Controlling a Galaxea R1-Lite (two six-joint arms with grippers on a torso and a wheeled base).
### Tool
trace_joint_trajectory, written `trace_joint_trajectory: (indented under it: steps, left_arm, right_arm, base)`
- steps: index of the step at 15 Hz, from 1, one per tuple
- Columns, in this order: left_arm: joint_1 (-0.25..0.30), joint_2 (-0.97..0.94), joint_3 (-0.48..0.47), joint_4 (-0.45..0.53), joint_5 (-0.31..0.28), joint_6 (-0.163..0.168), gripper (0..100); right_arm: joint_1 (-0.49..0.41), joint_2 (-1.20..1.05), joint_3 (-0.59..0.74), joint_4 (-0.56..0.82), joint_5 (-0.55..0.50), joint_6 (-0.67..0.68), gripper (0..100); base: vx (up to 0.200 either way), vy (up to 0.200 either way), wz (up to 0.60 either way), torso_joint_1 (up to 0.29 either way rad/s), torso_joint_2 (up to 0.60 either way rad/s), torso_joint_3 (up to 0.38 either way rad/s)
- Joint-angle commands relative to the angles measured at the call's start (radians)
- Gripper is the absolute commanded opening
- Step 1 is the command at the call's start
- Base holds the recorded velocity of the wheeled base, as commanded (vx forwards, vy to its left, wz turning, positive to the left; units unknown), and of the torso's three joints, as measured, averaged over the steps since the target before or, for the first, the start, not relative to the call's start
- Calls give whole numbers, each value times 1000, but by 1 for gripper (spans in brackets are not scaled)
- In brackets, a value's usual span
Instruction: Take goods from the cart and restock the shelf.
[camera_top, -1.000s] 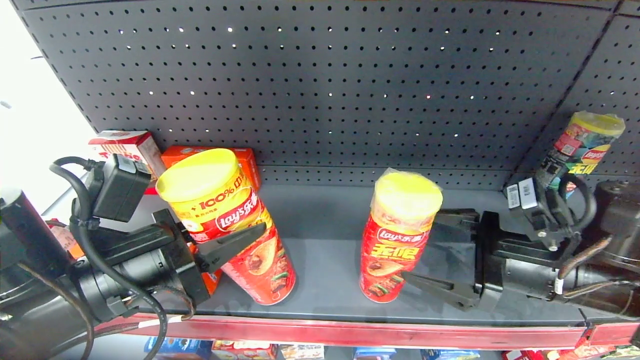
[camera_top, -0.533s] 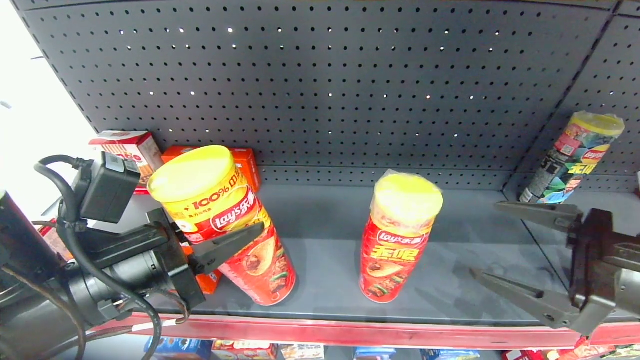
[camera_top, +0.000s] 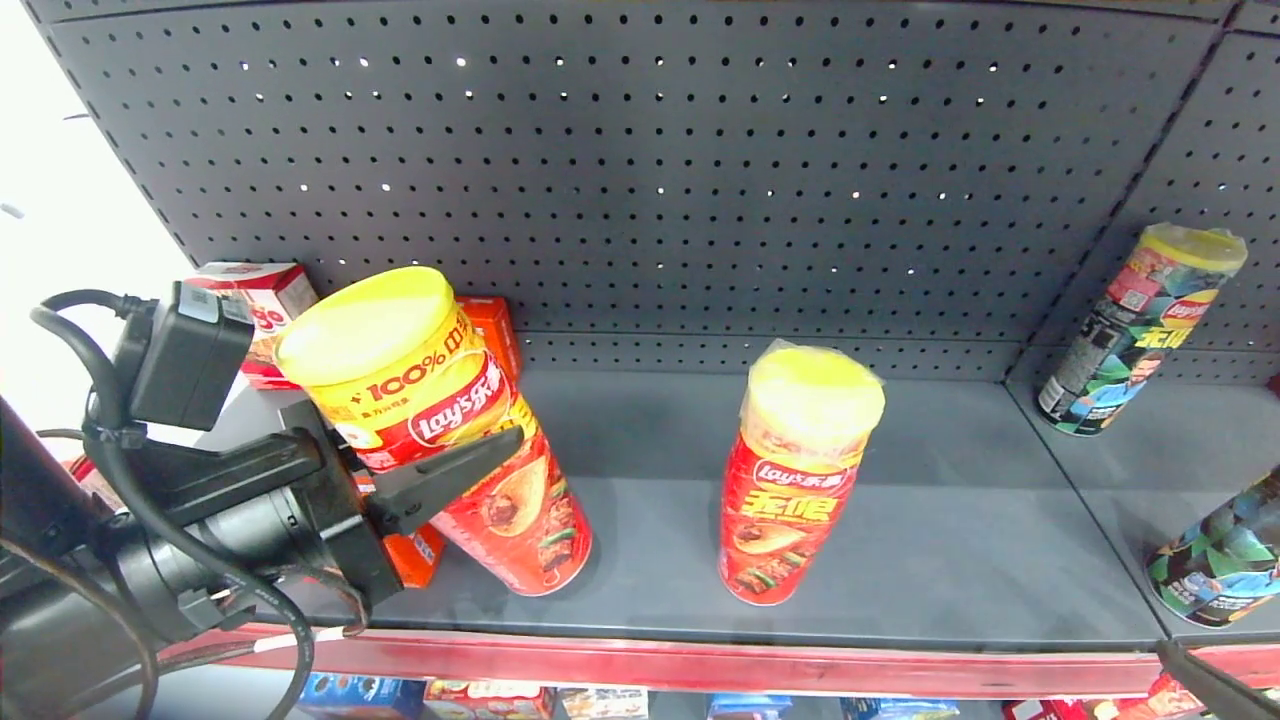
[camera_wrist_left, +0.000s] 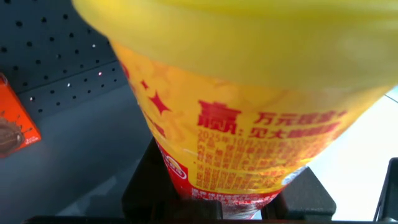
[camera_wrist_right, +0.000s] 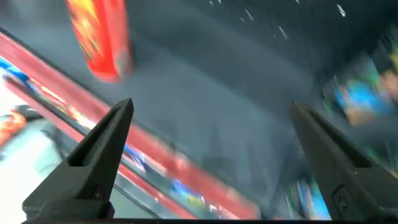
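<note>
**Left jaws clamped on a can, right jaws wide and bare**

Head view first. I've got the left gripper (camera_top: 450, 452) closed around the tilted chip can (camera_top: 425, 395). Its yellow lid leans toward the shelf's left end, and its base is low near the front of the shelf (camera_top: 950, 520). A white-and-red box (camera_top: 255, 300) and an orange box (camera_top: 497, 325) sit just behind it. The upright chip can (camera_top: 800, 470) stands mid-shelf, well apart. In the next bay a dark can (camera_top: 1140, 330) stands at the back.

Left wrist view: the tilted chip can (camera_wrist_left: 249, 143) sits right between my jaws.

Right wrist view: the right gripper (camera_wrist_right: 211, 155) is spread wide with nothing between the jaws. The red shelf edge (camera_wrist_right: 155, 155) crosses the gap, and the upright chip can (camera_wrist_right: 99, 37) is a blur beyond.
</note>
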Motion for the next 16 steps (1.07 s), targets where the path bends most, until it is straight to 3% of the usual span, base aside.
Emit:
trace_joint_trajectory:
  steps: [1, 6, 9, 11, 14, 16]
  left_arm:
    - [0, 7, -16, 0, -1, 0, 0]
    - [-1, 11, -14, 0, -1, 0, 0]
    - [-14, 13, -14, 2, -1, 0, 0]
    - [-26, 13, -16, 0, -1, 0, 0]
    - [-54, 45, -48, -1, -5, 0, 0]
    - [-55, 60, -63, -1, -22, 1, 0]
  right_arm:
    - [-26, -217, 152, 14, -38, 32, 100]
    - [-152, -335, 277, 37, -36, 106, 100]
    - [-261, -438, 271, 270, -27, 128, 100]
    - [-314, -430, 256, 299, -39, 126, 100]
    - [-580, -393, 254, 302, -29, 103, 100]
    - [-647, -496, 251, 310, 31, 103, 100]
  base:
    - [0, 0, 0, 0, 0, 0]
    - [0, 0, 0, 0, 0, 0]
    - [0, 0, 0, 0, 0, 0]
    - [0, 0, 0, 0, 0, 0]
    - [0, 0, 0, 0, 0, 0]
    - [0, 0, 0, 0, 0, 0]
